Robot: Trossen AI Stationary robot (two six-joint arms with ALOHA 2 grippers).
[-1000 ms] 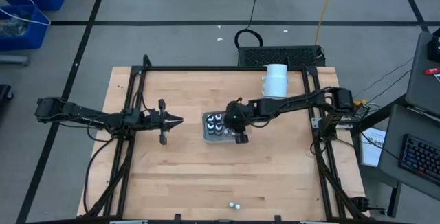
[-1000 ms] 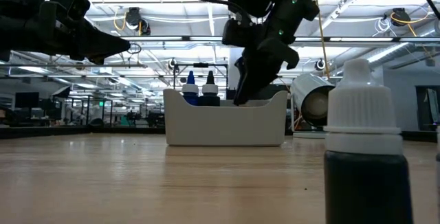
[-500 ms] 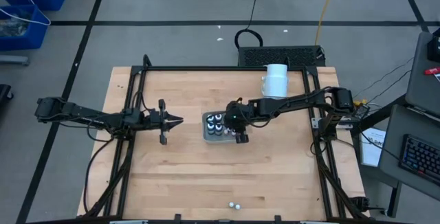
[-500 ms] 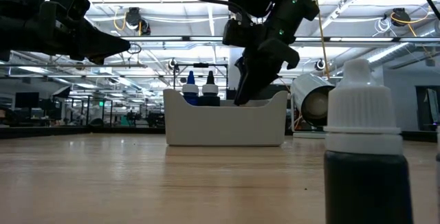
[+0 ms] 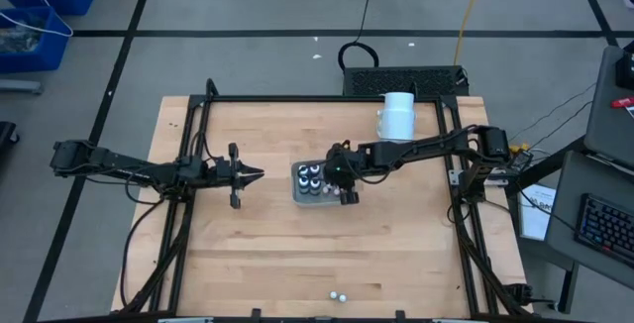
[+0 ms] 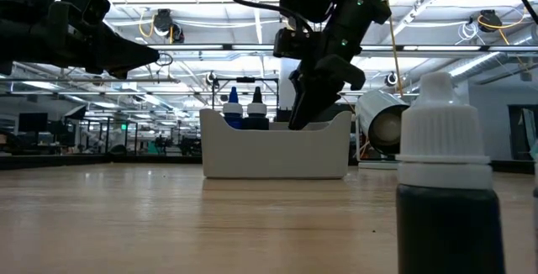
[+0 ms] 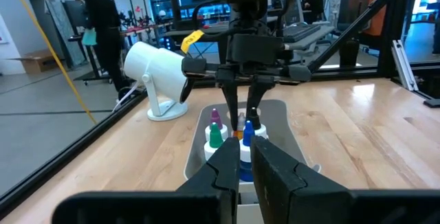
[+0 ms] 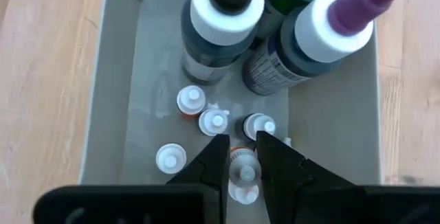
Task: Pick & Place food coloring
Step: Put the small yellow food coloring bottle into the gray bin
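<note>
we hold our right gripper [image 8: 237,157] down in the tray [image 5: 298,190], fingers pinching one small food coloring vial [image 8: 244,174]. next we judge a straight lift clear. in the tray: four large bottles [image 8: 221,18], about six small vials. left gripper [image 5: 250,174] waits apart, fingers pressed nearly together.

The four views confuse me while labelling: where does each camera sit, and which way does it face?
High: above, straight down on table; both arms.
Low: table-top height, level across; tray, near bottle; arms overhead.
Left wrist: behind left gripper, facing right gripper.
Right wrist: looking down into the tray; own fingers straddle a small bottle.
Shared: the tray appears in all four.
</note>
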